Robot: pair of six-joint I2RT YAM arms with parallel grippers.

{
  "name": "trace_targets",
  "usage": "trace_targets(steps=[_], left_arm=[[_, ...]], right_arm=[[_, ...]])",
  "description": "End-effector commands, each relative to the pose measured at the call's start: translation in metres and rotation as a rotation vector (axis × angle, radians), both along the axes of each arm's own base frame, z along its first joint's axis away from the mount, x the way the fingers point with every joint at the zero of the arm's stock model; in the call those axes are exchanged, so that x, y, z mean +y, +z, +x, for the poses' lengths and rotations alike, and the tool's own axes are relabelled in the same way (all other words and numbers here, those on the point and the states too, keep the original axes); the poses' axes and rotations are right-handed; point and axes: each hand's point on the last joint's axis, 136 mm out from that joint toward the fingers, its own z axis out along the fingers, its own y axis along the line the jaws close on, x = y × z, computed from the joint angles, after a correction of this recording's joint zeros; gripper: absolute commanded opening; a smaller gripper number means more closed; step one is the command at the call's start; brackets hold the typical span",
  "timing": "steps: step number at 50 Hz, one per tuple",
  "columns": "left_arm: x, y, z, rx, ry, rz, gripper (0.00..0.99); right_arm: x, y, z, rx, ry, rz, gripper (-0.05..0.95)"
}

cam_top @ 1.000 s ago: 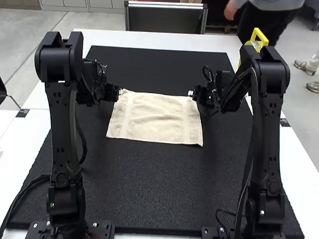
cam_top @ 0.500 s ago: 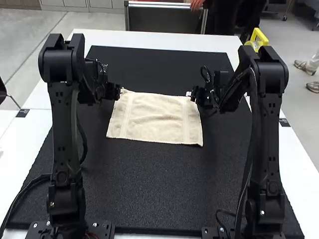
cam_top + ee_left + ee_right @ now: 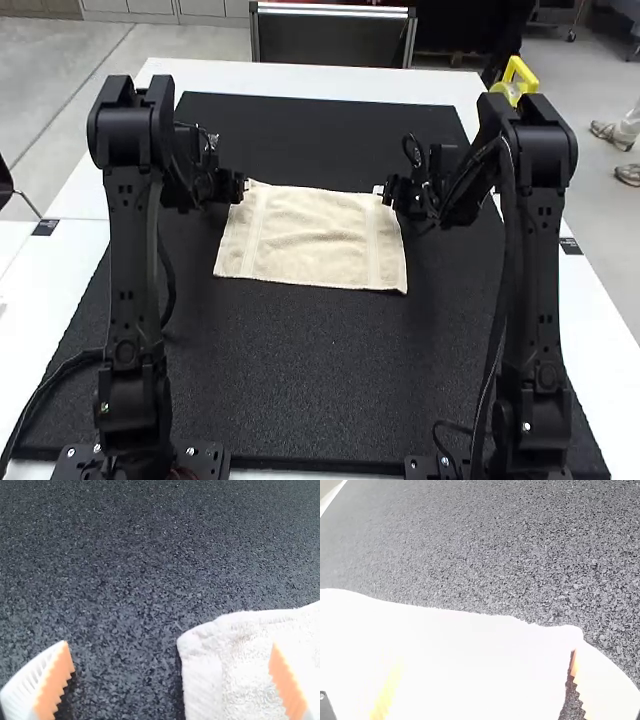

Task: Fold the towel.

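Currently, the left gripper (image 3: pixel 170 644), spread wide and empty, straddles 1 corner of the towel (image 3: pixel 310 235); the right gripper (image 3: pixel 486 659), likewise parted and empty, stands at the adjacent corner. Between the jaws runs the flat towel's long axis; its body extends toward the arm bases (image 3: pixel 140 458).

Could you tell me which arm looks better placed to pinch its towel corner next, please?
Probably the left. The left gripper has a corner of the towel about midway between its open fingers; the right gripper has its corner much nearer one finger.
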Motion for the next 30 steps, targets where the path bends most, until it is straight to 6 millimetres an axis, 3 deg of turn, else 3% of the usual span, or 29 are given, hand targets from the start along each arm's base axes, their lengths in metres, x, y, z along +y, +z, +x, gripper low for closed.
trace_targets(steps=[1,11,30], left_arm=[[-0.001,0.005,0.008,-0.016,-0.010,-0.010,0.890],[-0.008,-0.003,0.004,0.015,-0.025,-0.018,0.802],[-0.014,-0.017,-0.001,0.052,-0.038,-0.028,0.782]], right_arm=[[0.000,-0.005,0.001,0.019,0.015,0.033,0.77],[-0.005,-0.008,0.000,0.047,0.006,0.069,0.61],[-0.006,-0.012,0.000,0.058,0.002,0.075,0.61]])
